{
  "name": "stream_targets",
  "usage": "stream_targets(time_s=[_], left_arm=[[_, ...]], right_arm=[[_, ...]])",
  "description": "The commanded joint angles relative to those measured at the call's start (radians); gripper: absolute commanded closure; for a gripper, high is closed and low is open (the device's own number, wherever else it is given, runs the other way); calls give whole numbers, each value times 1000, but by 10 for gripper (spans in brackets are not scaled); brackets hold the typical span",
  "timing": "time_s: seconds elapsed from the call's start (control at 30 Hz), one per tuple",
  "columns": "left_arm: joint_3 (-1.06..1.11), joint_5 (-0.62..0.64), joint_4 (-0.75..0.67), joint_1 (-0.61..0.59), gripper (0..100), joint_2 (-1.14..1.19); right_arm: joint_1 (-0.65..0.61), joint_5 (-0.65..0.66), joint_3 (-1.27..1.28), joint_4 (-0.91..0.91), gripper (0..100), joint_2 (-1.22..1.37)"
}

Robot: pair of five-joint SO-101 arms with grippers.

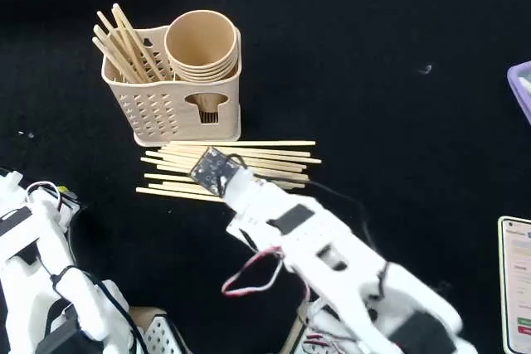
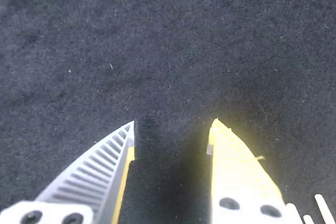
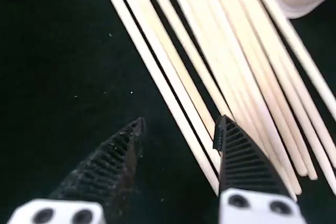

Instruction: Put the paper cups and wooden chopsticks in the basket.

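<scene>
Loose chopsticks lie on surface just beside basket; cups already inside
- right pincer released, straddling outermost chopsticks
- left pincer released, over bare surface
- chopsticks light, stiff, likely to roll: grip mid-length

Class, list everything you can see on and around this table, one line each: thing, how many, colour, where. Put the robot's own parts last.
Basket: one, cream, far left part of the table.
Paper cups: one nested stack, tan, in the basket's right compartment.
Chopsticks in basket: several, pale wood, leaning in its left compartment.
Loose chopsticks: one pile, pale wood, flat on the cloth in front of the basket.
Table cloth: one, black.
Tray: one, purple, right edge.
Screen device: one, white-edged, right edge, nearer the arms.
Left hand: one, white and yellow, open over bare cloth.
Right hand: one, black-fingered, open over the loose chopsticks.
</scene>
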Motion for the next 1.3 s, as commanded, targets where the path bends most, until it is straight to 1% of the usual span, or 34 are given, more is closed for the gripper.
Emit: stream_targets(time_s=[0.0,0.1,0.4,0.5,0.53,0.67,0.93,1.07,1.2,1.27], left_arm=[[-45,0,-9,12,776,-17],[-45,0,-9,12,776,-17],[-45,0,-12,12,776,-17],[-45,0,-12,12,776,-17],[-45,0,-12,12,776,-17],[-45,0,-12,12,776,-17],[-45,0,-11,12,776,-20],[-45,0,-11,12,776,-21],[-45,0,-12,12,776,-20],[-47,0,-12,12,776,-20]], right_arm=[[118,25,-97,-40,782,97],[158,32,-101,-40,780,97],[166,34,-97,-75,783,107],[149,37,-97,-37,781,108],[132,51,-97,-12,780,108],[32,210,-73,83,780,108],[-37,341,-64,206,783,99],[-66,342,-68,213,783,99],[-64,249,-71,137,779,107],[-66,244,-79,138,779,108]])
